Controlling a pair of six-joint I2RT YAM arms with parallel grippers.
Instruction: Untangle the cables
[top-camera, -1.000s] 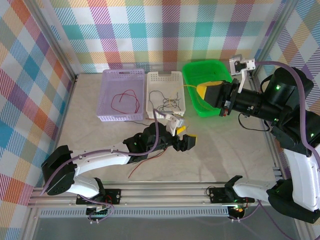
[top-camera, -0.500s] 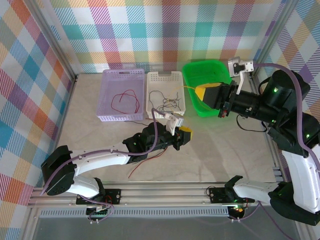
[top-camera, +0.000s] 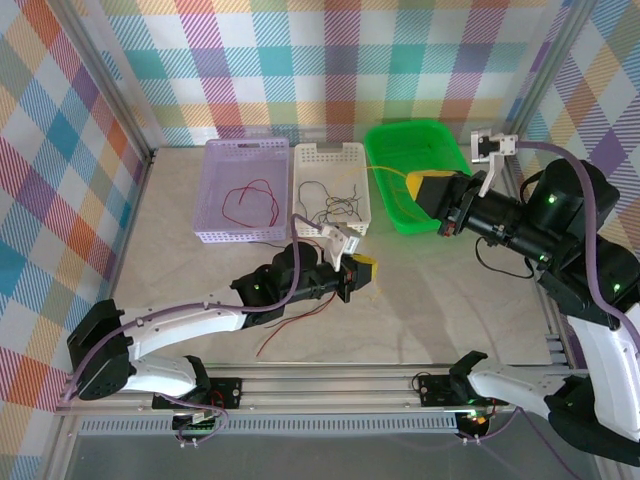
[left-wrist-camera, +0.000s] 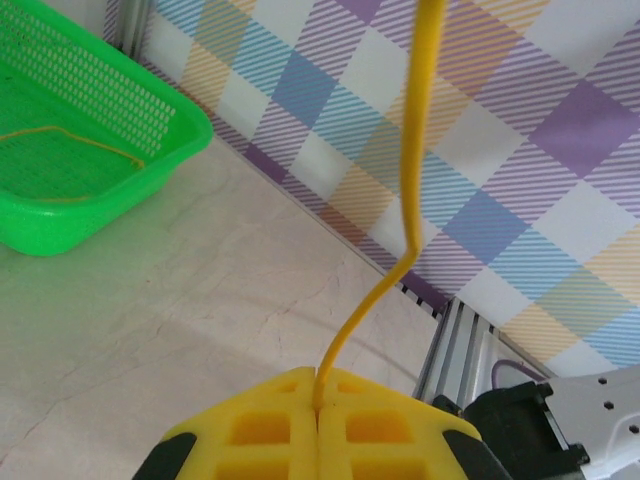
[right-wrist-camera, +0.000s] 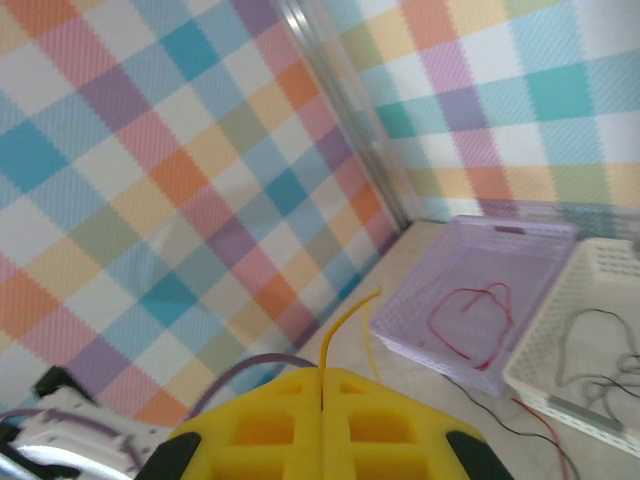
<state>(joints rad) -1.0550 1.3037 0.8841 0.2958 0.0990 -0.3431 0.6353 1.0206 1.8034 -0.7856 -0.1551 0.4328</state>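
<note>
While the left arm lies stretched across the near middle of the counter, the left fingers sit just on the near side of the white basket, pressed fully together; in the left wrist view the yellow pads meet with no gap; a yellow cable is pinched in the seam, rises from it, kinks once and runs out of the top of the frame.

Right fingers hang over the near right part of the green basket at the far right of the counter; likewise closed tight; in the right wrist view a yellow strand is gripped in the seam, curving up and to the right, then bending back down; cannot tell whether this strand and the left-held yellow cable are one wire.

Orange-yellow cable lies on the floor of the green basket; its link to either held piece is not resolvable.

Lilac basket, far left: red cable in a loose loop inside.

White basket, between lilac and green: black cables in a tangle inside.

Loose red cable lies on the counter beneath the left arm, near side.
</note>
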